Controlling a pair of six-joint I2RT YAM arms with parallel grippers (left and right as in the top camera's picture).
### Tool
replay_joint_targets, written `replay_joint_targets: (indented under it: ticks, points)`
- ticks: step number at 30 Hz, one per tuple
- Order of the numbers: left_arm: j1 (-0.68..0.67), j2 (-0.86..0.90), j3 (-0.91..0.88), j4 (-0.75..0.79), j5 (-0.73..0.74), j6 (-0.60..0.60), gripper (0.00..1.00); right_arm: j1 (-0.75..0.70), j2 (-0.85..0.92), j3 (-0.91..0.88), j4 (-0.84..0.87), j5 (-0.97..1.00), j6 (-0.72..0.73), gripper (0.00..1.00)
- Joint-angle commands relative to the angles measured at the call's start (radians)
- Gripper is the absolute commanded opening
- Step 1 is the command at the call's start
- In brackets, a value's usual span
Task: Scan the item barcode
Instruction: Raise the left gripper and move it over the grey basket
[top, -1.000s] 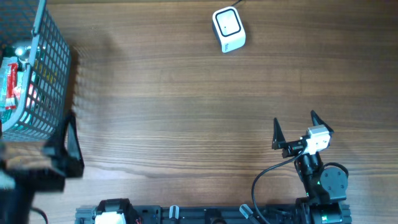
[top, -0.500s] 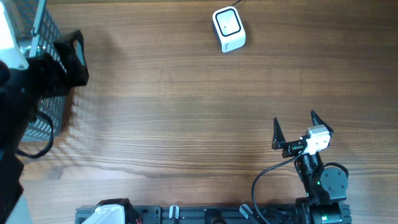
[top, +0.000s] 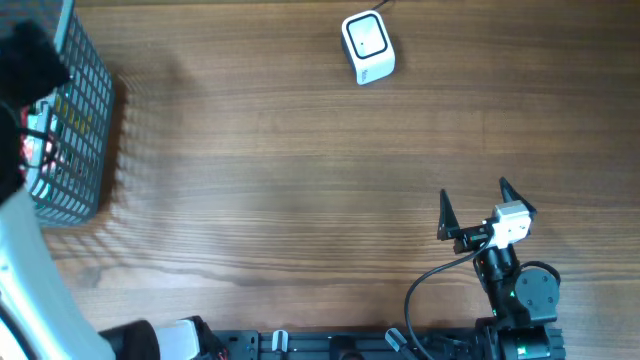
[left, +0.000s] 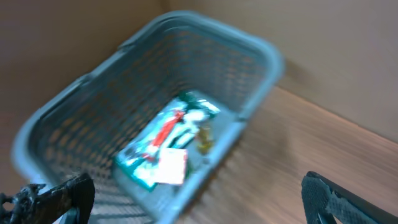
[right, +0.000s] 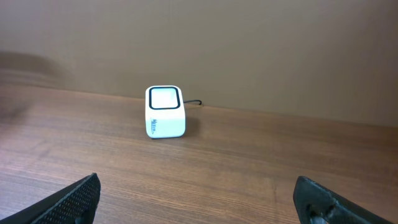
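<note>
currently: left claw (left: 198, 198) wide open above grey basket (left: 264, 59).
green packet (left: 166, 140) lies inside the basket; right claw (right: 199, 196) spread open, facing white scanner (right: 165, 112) on counter (right: 261, 168).

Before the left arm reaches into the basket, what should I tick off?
1. Left gripper open: ok.
2. Left gripper above the basket: ok.
3. Packet lying uncovered in the basket: ok.
4. Barcode readable on the packet: cannot tell, the wrist view is blurred.
5. Scanner unobstructed: ok.
6. Right gripper open and well away from the basket: ok.
</note>
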Motion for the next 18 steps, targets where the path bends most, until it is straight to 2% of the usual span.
replay_joint_targets:
  ticks: [1, 10, 18]
  points:
    - [0.099, 0.038, 0.009, -0.008, -0.024, -0.028, 1.00, -0.003, -0.008, -0.001, 0.003, 0.013, -0.005, 1.00]
    - [0.288, 0.107, 0.008, -0.042, 0.224, -0.024, 1.00, -0.003, -0.008, -0.001, 0.003, 0.013, -0.005, 1.00]
    - [0.391, 0.134, 0.008, -0.046, 0.389, -0.024, 1.00, -0.003, -0.008, -0.001, 0.003, 0.013, -0.005, 1.00]
